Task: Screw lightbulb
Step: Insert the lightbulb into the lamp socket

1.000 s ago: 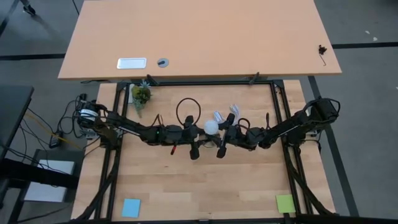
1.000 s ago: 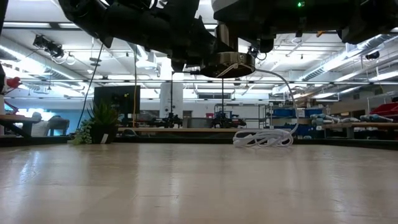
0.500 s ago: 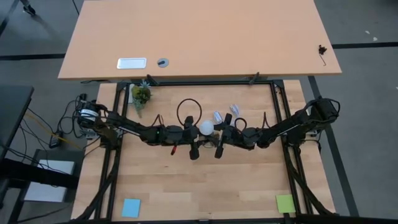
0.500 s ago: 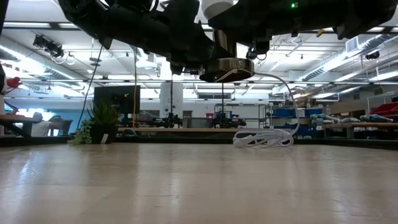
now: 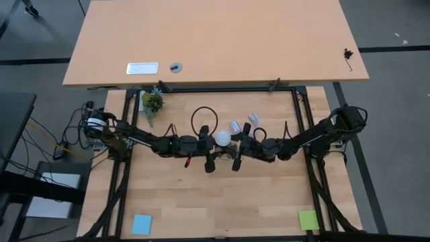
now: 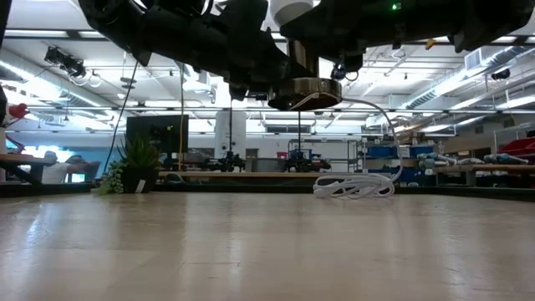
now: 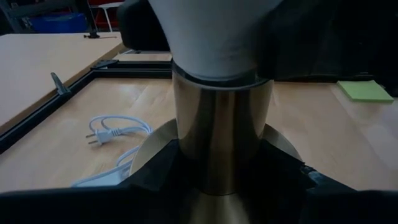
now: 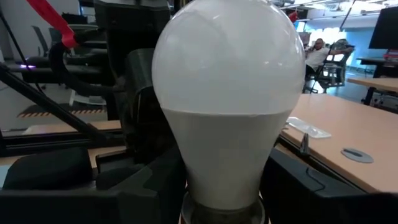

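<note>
The white lightbulb (image 5: 222, 138) stands upright above the table's middle, its narrow end down in the top of a brass socket tube (image 7: 221, 124). The tube rises from a round metal disc (image 6: 305, 90); the bulb's screw base is hidden. My left gripper (image 5: 211, 142) comes in from the table's left and is shut on the socket. From the table's right, my right gripper (image 5: 234, 142) is shut on the bulb. A white cable runs from the socket to a coil (image 6: 355, 186) on the table. My left gripper pinches the socket's brass tube (image 7: 186, 155) low down, just above the disc, one finger (image 7: 155, 177) on each side. The fingers come nearly level from the table's left. The socket stands upright, lifted clear of the table. My right gripper pinches the bulb's narrow neck (image 8: 221, 168), below its round head, between its two fingers (image 8: 155, 180). The fingers come level from the table's right. The bulb stands upright, head up, on top of the socket tube.
A small potted plant (image 5: 152, 102) stands at the far left of the table. A blue note (image 5: 142, 224) and a green note (image 5: 308, 219) lie near the front edge. Black frame rails (image 5: 228, 89) border the table. A larger desk (image 5: 215, 40) stands behind.
My right gripper has carried the bulb a little toward the table's left, over the socket that my left gripper holds. In the low view the bulb's white body has come in above the brass tube. Over the last half second nothing has moved.
</note>
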